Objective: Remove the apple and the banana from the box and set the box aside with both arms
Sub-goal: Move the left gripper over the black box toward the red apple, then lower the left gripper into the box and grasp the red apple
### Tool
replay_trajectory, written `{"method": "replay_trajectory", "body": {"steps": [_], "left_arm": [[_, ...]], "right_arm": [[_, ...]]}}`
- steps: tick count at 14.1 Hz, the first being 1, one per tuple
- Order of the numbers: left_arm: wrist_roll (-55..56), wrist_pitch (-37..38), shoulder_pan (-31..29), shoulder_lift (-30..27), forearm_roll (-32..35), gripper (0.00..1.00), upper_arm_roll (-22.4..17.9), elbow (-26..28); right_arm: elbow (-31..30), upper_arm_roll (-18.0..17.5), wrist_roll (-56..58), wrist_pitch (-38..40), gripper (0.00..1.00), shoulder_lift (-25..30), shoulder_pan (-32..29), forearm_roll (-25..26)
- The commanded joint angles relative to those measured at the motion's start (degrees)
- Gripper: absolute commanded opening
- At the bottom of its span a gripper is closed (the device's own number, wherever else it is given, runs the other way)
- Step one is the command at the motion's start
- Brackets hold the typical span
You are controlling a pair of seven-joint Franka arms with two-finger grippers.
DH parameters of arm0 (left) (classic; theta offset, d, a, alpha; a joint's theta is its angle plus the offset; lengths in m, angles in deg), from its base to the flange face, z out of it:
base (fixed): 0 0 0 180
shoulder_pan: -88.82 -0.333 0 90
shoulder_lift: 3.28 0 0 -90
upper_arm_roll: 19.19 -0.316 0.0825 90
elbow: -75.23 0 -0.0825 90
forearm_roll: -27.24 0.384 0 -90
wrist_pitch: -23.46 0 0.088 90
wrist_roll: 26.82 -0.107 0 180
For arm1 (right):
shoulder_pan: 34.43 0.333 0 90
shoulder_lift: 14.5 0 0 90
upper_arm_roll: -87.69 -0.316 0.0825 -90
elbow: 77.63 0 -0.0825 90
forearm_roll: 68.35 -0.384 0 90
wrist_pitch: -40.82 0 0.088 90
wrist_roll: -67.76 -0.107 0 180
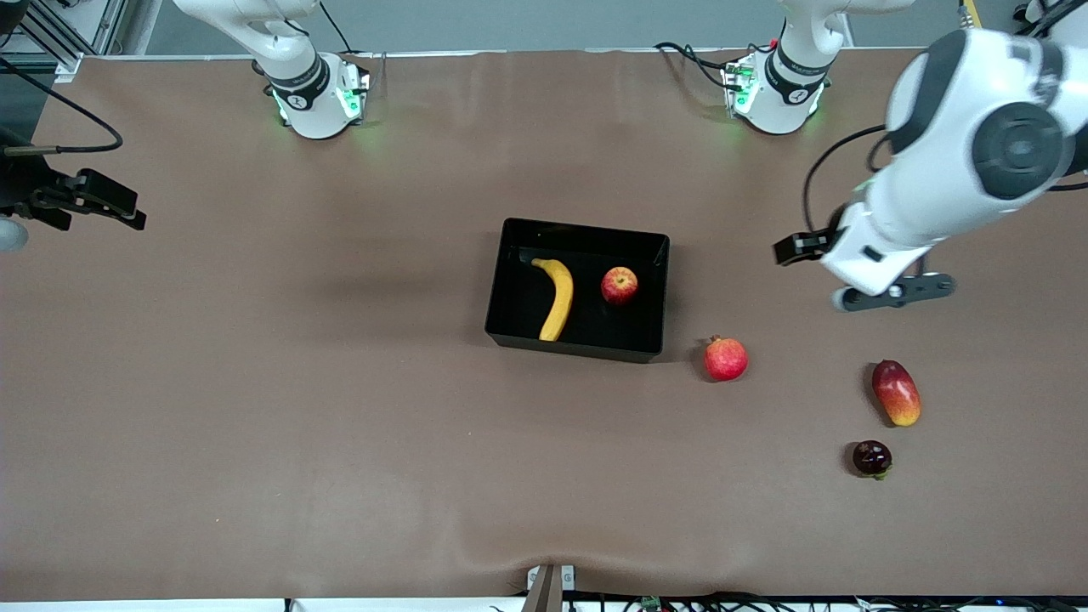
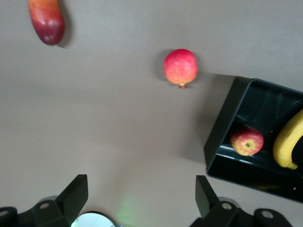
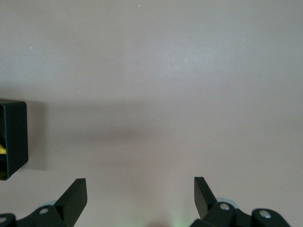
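The black box [image 1: 574, 347] sits at the middle of the table. The yellow banana [image 1: 557, 297] and the small red apple [image 1: 620, 286] lie inside it, apart from each other. The left wrist view shows the box's corner [image 2: 226, 118] with the apple [image 2: 246, 141] and the banana [image 2: 289, 142] in it. My left gripper [image 1: 897, 291] is open and empty in the air over bare table toward the left arm's end; it also shows in its wrist view [image 2: 142, 194]. My right gripper [image 1: 102, 202] is open and empty at the right arm's end of the table [image 3: 140, 194]. The right wrist view catches one corner of the box [image 3: 13, 137].
A red pomegranate [image 1: 725, 359] lies just outside the box's near corner, toward the left arm's end [image 2: 180, 66]. A red-and-yellow mango [image 1: 896, 392] and a small dark purple fruit [image 1: 872, 458] lie nearer the front camera [image 2: 46, 21]. Both robot bases stand along the table's edge farthest from the camera.
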Motion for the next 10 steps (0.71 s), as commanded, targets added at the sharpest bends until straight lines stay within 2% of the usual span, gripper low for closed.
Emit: {"method": "replay_trajectory", "body": {"steps": [1,4,10], "left_arm": [[7.2,-5.8,3.2,-0.5,-1.2,1.0,-0.1,4.7],[16.3,-11.9,7.5,1.2,-1.2,1.0,-0.1,7.7],[32.6,-19.5,15.6,7.5,-1.6,1.0,-0.1,7.9]], "right_arm": [[0.4,0.1,0.0,0.8,1.0,0.5,0.1,0.3],[0.4,0.1,-0.1,0.8,1.0,0.6,-0.1,0.3],[0.5,0.2,-0.1,0.7,1.0,0.5,-0.2,0.3]]}}
